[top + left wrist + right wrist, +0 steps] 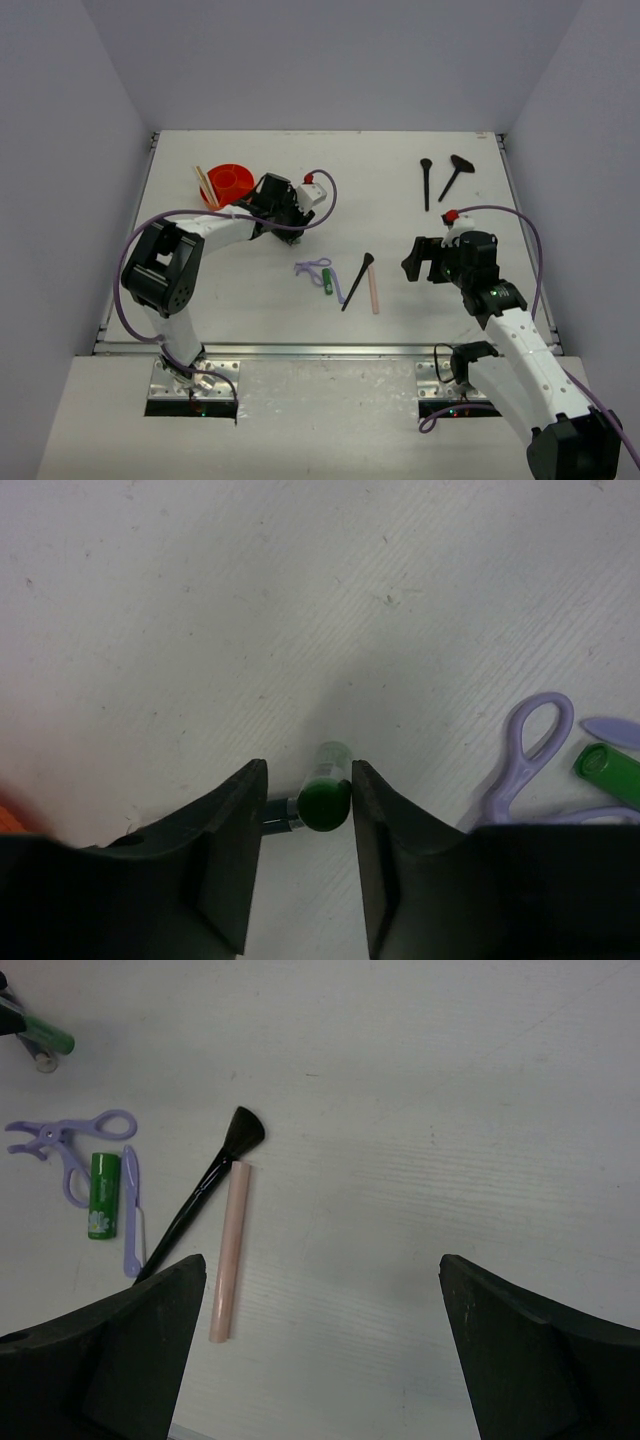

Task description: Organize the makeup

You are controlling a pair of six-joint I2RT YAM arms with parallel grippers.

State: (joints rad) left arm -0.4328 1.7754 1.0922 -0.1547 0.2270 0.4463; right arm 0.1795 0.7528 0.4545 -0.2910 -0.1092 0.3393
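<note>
Nearest the arm bases, the right gripper (320,1270) is held raised over the white worktop (250,300) with its fingers spread wide and nothing between them. Just to its left a group of makeup is laid out: a pale pink cylindrical stick (228,1260), a black flared-head brush (205,1188) lying slantwise beside it with its head next to the stick's far end, a short green tube (103,1195), and a lilac plastic looped tool (70,1145) around that tube.

Further back and to the left, the left gripper (310,770) is lowered to the worktop with its fingers drawn in to a narrow gap. A second small green tube (325,795) is seen lying between them, close against the right finger, but whether it is actually clamped cannot be told.

Beyond it, a round orange divided tub (232,180) is set near the far left, with thin pale sticks (203,185) at its left rim. Two more black brushes (426,185) are laid side by side at the far right, well apart from the rest.
</note>
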